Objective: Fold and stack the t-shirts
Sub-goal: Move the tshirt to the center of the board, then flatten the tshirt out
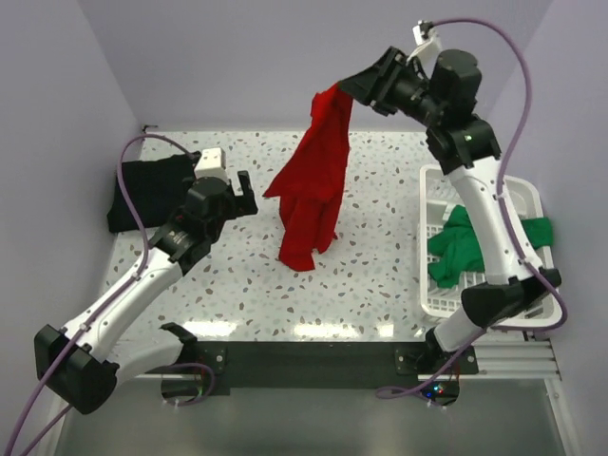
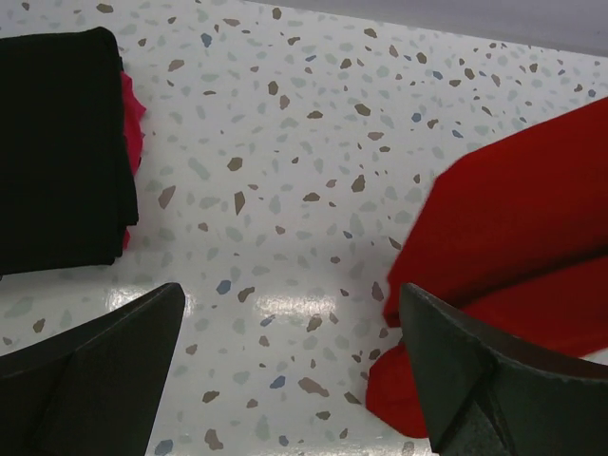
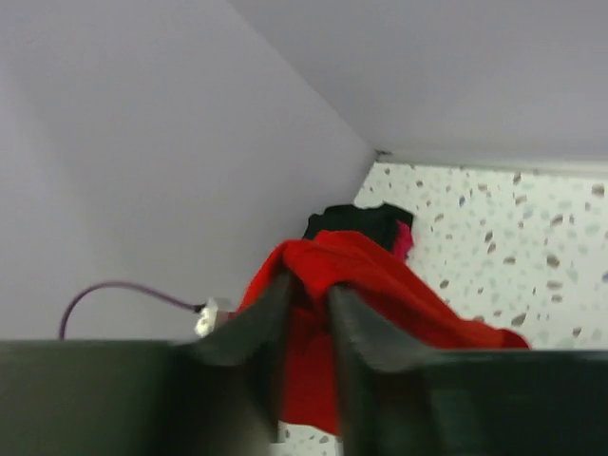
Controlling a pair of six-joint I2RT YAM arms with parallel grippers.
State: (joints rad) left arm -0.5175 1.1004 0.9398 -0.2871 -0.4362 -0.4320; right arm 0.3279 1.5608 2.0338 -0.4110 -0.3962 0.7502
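Observation:
My right gripper (image 1: 348, 89) is raised high at the back and opening at the top of the bright red t-shirt (image 1: 312, 180), which hangs down with its lower end on the table. The red cloth is loose between its fingers in the right wrist view (image 3: 313, 285). My left gripper (image 1: 243, 193) is open and empty just left of the hanging shirt, well above the table; the left wrist view shows the red shirt (image 2: 503, 256) by its right finger. The black t-shirt (image 1: 147, 190) lies folded at the far left, also in the left wrist view (image 2: 62, 147). The green t-shirt (image 1: 465, 247) lies in the basket.
The white slatted basket (image 1: 432, 294) stands at the right edge of the speckled table (image 1: 380, 256). A pink-red cloth edge (image 2: 133, 123) shows under the black shirt. Purple walls close in the back and sides.

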